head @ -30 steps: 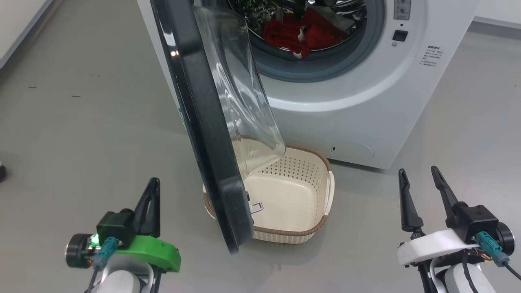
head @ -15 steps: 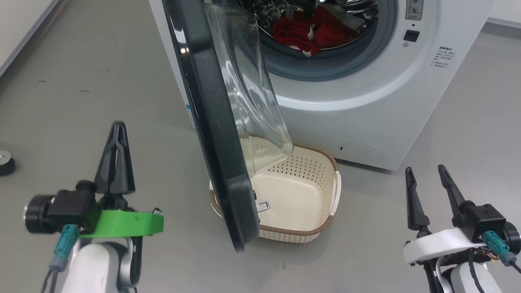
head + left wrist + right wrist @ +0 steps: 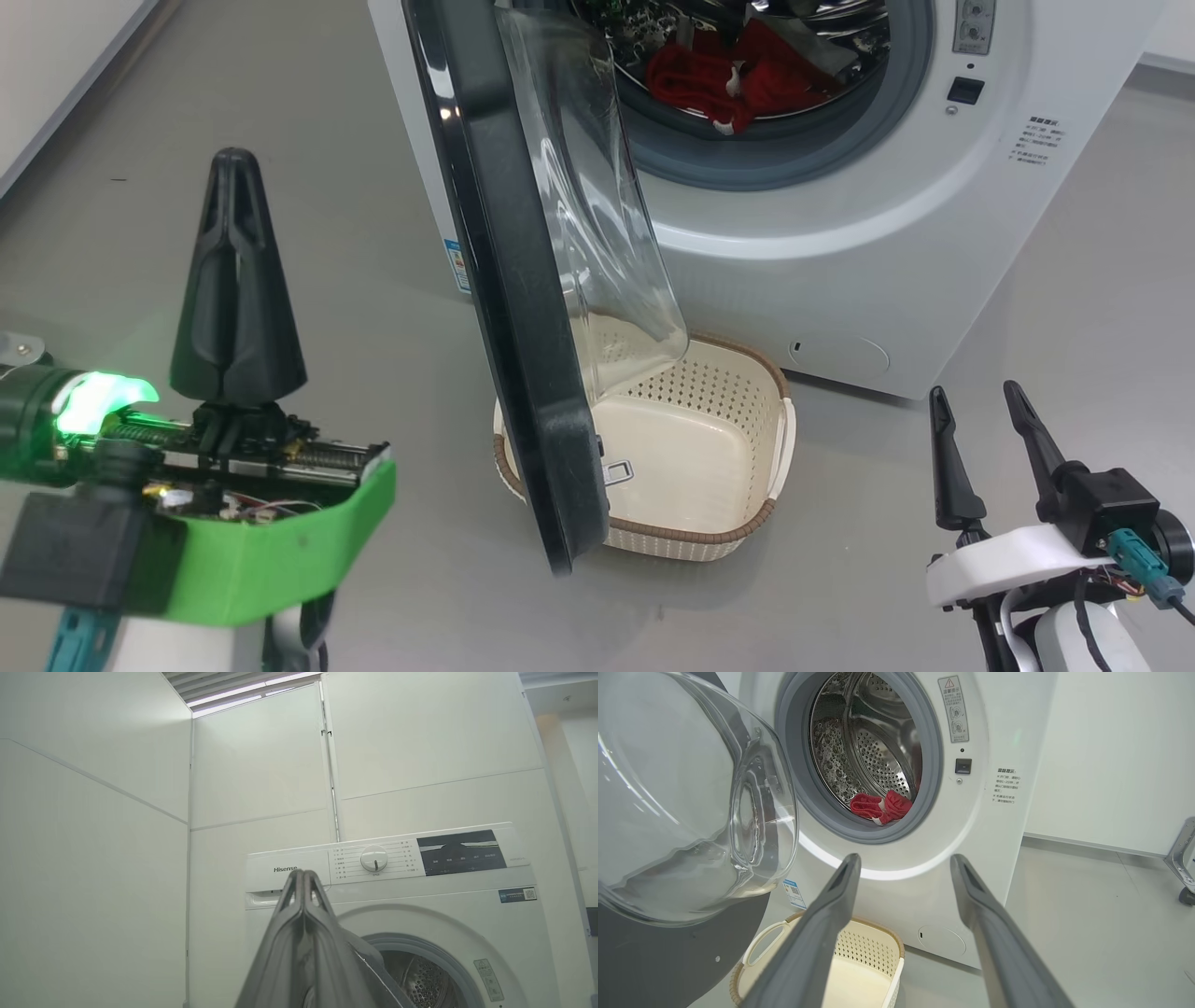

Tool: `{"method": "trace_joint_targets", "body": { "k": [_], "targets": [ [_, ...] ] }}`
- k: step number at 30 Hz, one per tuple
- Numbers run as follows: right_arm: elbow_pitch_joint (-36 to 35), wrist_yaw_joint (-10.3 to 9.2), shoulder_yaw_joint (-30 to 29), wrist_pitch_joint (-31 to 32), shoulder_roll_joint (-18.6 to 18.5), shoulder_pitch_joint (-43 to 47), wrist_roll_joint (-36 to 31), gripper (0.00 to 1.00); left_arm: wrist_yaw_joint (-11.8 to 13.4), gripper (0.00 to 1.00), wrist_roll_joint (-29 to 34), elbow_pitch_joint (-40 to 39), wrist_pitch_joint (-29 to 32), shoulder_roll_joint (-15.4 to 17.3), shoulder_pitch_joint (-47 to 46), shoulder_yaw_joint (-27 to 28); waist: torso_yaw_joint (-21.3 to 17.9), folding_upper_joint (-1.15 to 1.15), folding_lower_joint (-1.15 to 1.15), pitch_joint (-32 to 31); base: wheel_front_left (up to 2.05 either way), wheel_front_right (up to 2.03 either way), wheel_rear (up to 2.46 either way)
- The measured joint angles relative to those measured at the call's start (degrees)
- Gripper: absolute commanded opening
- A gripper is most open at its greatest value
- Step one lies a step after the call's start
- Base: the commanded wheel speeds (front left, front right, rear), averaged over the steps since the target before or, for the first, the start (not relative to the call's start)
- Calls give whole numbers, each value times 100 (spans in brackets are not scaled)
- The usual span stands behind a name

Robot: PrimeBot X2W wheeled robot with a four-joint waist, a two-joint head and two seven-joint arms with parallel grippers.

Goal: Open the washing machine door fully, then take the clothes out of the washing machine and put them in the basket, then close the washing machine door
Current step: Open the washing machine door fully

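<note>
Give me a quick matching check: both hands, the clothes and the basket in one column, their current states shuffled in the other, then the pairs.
Things:
1. left hand
2. right hand
3. clothes
4. basket

States:
a. empty, below the washing machine door
b. shut
c. inside the drum
d. open

Pairs: 1-b, 2-d, 3-c, 4-a.

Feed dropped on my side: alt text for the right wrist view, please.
The open right gripper faces the washing machine, where red clothes lie in the steel drum. Its door stands open at left, the cream basket on the floor below.
</note>
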Motion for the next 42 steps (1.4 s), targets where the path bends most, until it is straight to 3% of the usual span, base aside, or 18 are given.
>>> {"method": "trace_joint_targets", "body": {
  "k": [7, 14, 28, 42],
  "targets": [
    [51, 68, -38, 0, 38, -6, -51, 100, -338, 0, -307, -571, 0, 4, 38, -626, 19, 0, 0, 4, 0, 0, 0],
    [92, 118, -79, 0, 54, -19, -113, 100, -865, 0, -677, -581, 12, 42, 425, -1447, 33, 0, 0, 36, 0, 0, 0],
    [155, 174, -114, 0, 70, -134, -193, 100, -967, 0, -1265, -38, 1038, 669, 850, -2755, -22, 0, 0, 157, 0, 0, 0],
    [215, 223, -212, 0, 91, -239, -236, 100, -967, 0, -1446, 743, 1430, 773, 894, -2742, -107, 0, 0, 237, 0, 0, 0]
  ]
}}
